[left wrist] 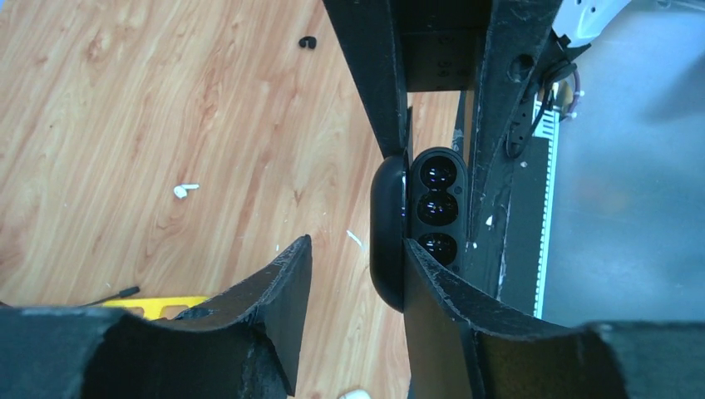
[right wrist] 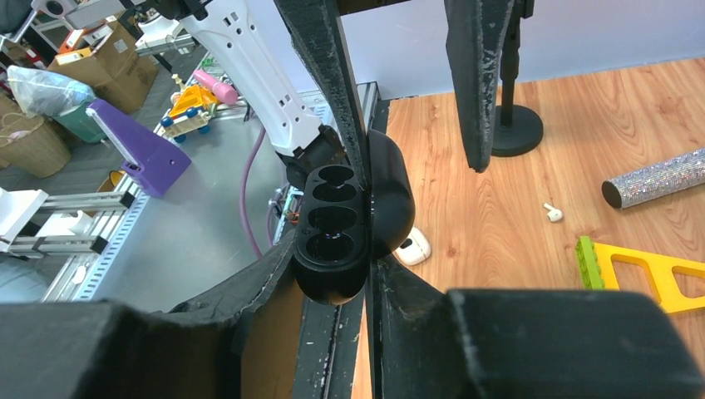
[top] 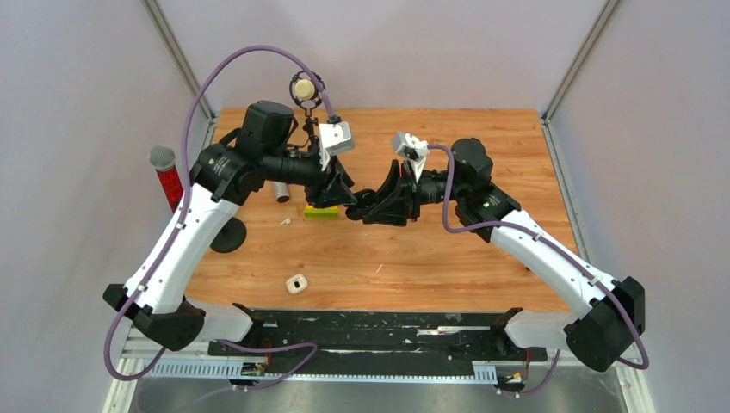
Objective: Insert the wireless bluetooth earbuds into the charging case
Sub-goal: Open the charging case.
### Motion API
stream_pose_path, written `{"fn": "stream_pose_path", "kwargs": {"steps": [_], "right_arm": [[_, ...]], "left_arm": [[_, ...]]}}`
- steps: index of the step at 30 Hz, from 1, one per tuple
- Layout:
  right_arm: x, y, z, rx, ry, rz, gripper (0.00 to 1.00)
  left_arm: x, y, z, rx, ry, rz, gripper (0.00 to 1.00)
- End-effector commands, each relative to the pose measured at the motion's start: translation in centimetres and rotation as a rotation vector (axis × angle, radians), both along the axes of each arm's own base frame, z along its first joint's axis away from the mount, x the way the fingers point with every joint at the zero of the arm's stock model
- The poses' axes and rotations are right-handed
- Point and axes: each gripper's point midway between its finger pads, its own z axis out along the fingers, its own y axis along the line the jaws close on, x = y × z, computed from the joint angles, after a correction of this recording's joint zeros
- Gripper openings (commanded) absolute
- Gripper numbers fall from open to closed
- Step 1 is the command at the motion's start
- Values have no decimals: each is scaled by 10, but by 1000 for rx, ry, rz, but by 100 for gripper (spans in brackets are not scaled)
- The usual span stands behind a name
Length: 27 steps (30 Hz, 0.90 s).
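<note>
Charging case (top: 297, 283): white, alone on the counter (top: 448, 258), nearest the arm bases. It is at about 7 o'clock from the meeting tools and well apart from both. The right wrist view shows only a part of it (right wrist: 413, 247) behind the black object. Whether anything is inside it cannot be made out.
White sliver (top: 379, 268): on the wood at 5 o'clock from the tools, too small to tell if it is an earbud.
Earbud (top: 284, 221): lies loose on bare wood at about 9 o'clock from the tools, outside the case, touched by nothing.
Right tool (right wrist: 337, 258): clamped on an open black oval object (right wrist: 345, 224), held off the counter. Its three wells show only dark, glossy bottoms.
Left tool (left wrist: 356, 245): jaws apart, wood visible between them. One finger (left wrist: 432, 291) lies against the black object, seemingly between tray and lid; whether it presses cannot be told.
Top view: both tools' fingers are seen from the side, meeting at the black object.
Yellow-and-green block (top: 320, 211): half hidden under the left tool.
Glittery tube (top: 281, 191): just beyond, at 10 o'clock.
</note>
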Motion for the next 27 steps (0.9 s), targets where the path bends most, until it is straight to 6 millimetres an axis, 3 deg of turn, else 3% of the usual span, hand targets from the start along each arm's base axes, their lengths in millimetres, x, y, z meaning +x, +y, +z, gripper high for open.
{"fn": "stream_pose_path", "kwargs": {"steps": [1,6,16,27], "right_arm": [[-3,-1,40,103,-119,-8,0],[3,1,37,76,-49,-31,0],[11,4,34,61,-3,-61,0],[18,5,33,54,19,-80,0]], "left_arm": [[0,-2,10,-24,39,38,57],[14,-2,22,-67,30,99,69],[18,1,28,-87,21,112,79],[26,1,51,-147,-13,127,92]]}}
